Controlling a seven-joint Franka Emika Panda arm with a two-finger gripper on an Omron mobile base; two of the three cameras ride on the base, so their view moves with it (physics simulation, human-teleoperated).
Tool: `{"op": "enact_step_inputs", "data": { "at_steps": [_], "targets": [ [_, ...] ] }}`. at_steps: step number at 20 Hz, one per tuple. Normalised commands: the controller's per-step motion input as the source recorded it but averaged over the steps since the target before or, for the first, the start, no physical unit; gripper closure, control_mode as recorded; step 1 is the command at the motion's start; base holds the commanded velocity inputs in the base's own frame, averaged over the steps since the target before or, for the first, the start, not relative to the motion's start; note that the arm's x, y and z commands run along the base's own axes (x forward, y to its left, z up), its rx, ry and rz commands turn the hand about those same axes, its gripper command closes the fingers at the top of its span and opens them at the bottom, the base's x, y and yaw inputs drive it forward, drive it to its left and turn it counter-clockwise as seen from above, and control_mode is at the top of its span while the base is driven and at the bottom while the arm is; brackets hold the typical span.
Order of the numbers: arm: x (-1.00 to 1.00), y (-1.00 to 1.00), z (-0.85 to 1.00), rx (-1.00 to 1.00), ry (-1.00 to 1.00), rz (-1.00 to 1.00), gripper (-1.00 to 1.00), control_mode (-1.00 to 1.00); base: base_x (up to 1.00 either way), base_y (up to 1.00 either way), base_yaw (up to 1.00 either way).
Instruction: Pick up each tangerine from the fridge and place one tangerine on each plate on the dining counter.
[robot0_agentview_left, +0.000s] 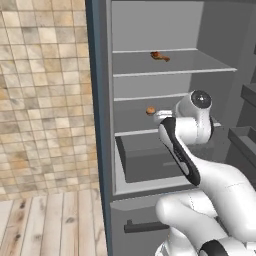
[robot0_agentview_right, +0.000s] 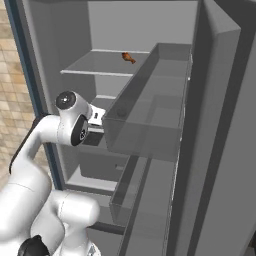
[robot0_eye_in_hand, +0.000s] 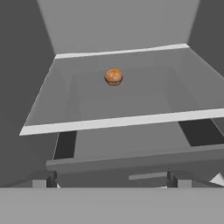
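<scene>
I see one tangerine (robot0_eye_in_hand: 113, 77) sitting on the fridge's (robot0_agentview_left: 150, 30) middle shelf (robot0_eye_in_hand: 131, 118), toward the back and apart from the walls; it is a slightly flattened ball resting flat side down, with no long axis I can make out. My gripper (robot0_eye_in_hand: 111, 179) is wide open and empty, level with the shelf's front edge, well short of the fruit. A drumstick (robot0_agentview_left: 160, 56) lies on the shelf above. Below is the grey drawer (robot0_agentview_left: 150, 162). Left of the fridge I see a tiled wall (robot0_agentview_left: 45, 95) and plank floor (robot0_agentview_left: 50, 225).
</scene>
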Motion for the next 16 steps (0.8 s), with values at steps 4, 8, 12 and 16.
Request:
{"op": "enact_step_inputs", "data": {
  "at_steps": [4,8,12,16],
  "targets": [
    [0.51,-0.03,0.0,0.0,0.0,0.0,-1.0,-1.0,0.0,0.0,0.0],
    [0.53,0.0,0.0,0.0,0.0,0.0,-1.0,-1.0,0.0,0.0,0.0],
    [0.53,0.0,0.0,0.0,0.01,0.0,-1.0,-1.0,0.0,0.0,0.0],
    [0.38,0.0,-0.09,0.0,0.01,0.0,-1.0,-1.0,0.0,0.0,0.0]
  ]
}}
